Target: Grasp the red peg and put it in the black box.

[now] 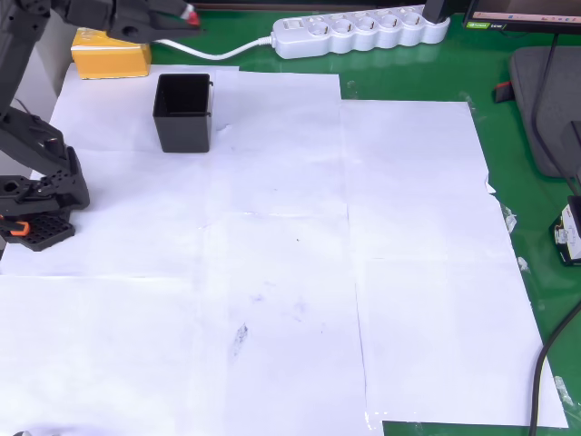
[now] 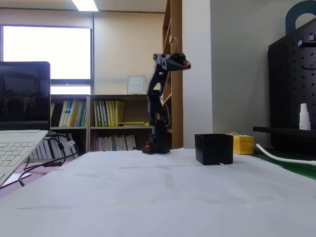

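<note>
The hand (image 2: 185, 64), raised high above the tabletop (image 1: 272, 272), pinches the red peg (image 1: 190, 14) at its fingertips. The black box (image 1: 183, 111) stands below on white paper near the tabletop's far left corner in the overhead view, beside a yellow box (image 1: 111, 53).

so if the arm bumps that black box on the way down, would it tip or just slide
Probably slide. The black box looks about as wide as it is tall and sits flat, so tipping seems unlikely. It is hollow and open-topped, so likely light, and the white paper under it looks smooth enough to let it skid.
</note>
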